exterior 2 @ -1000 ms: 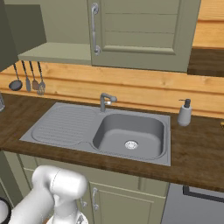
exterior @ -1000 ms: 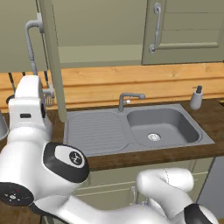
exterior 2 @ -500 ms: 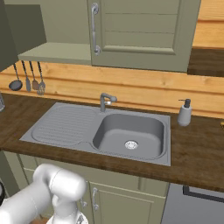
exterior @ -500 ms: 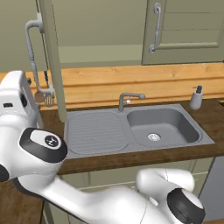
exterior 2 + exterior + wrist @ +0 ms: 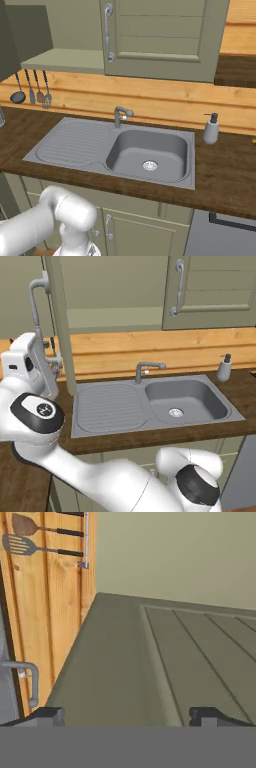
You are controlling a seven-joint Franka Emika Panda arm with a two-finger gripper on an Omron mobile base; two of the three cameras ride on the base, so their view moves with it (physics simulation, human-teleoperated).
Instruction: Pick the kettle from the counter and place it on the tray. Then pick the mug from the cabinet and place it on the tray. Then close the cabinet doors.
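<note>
Our two-finger dark-tipped gripper point(image 5: 127, 714) has its jaws spread wide and grasps nothing; in the hand view its two tips stand far apart at the bottom, facing the flat sage-green panelled cabinet door point(image 5: 165, 662) that lies just ahead of them. In the left base view we see the white arm raised at the far left, right beside the swung-open left cabinet door point(image 5: 62, 326), whose long pale grey curved bar handle point(image 5: 36, 303) shows just above the hand. The right cabinet door point(image 5: 215, 291) looks shut already. Between them the sage-green wall cabinet point(image 5: 117, 318) shows a plain pale green shelf, and we see no cream mug on it. We judge from this that the last step, closing the doors, is in hand: one door appears done and the left one remains open. We cannot confirm the earlier steps, since the kettle, the mug and the tray are not among what we can make out here. The long dark brown wood-grain counter point(image 5: 225, 175) carries the grey steel sink point(image 5: 150, 150) with its tap and a white pump-top soap dispenser point(image 5: 211, 129), with hanging utensils point(image 5: 32, 90) on the orange-wood wall at the left.
</note>
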